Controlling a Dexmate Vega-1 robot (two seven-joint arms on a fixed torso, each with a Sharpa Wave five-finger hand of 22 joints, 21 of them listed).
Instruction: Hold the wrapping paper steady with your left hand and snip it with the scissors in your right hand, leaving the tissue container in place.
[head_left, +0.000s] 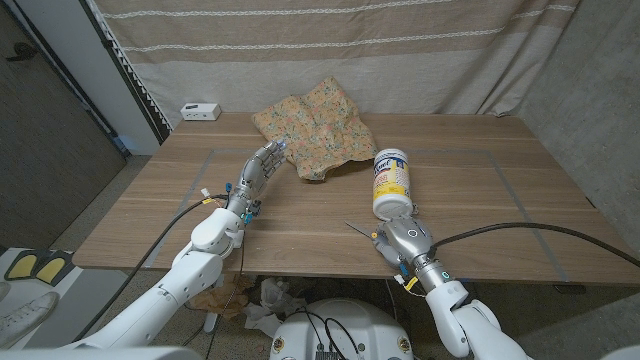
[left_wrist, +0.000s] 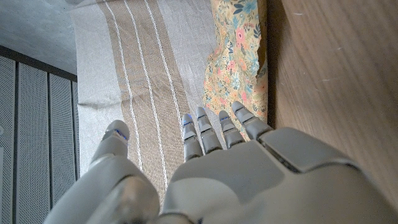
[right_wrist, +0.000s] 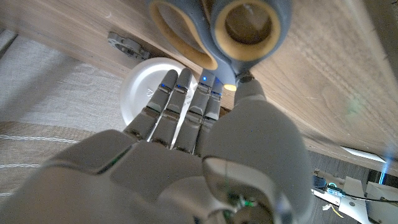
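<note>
Floral wrapping paper (head_left: 316, 127) lies crumpled just beyond the fingertips of the left hand (head_left: 259, 165), which reaches toward its near edge with fingers spread and nothing in them; the left wrist view shows the fingertips (left_wrist: 219, 121) right at the paper's edge, though whether they actually touch it is hard to tell. The right hand (head_left: 405, 238) sits near the table's front edge, and the scissors (right_wrist: 221, 28) are at it, their grey loops with tan lining lying just past its fingers in the right wrist view, with a thin dark tip jutting out from the hand toward the robot's left in the head view; whether the hand truly grips them I cannot tell. Directly ahead of the right hand lies the tissue container (head_left: 391, 181), on its side, yellow-labelled with a white cap, between that hand and the paper. To do this step well, I judge the left hand should press down on the paper's near edge before any cutting, and the right hand should swing around the container's side, not over it, to avoid bumping it.
</note>
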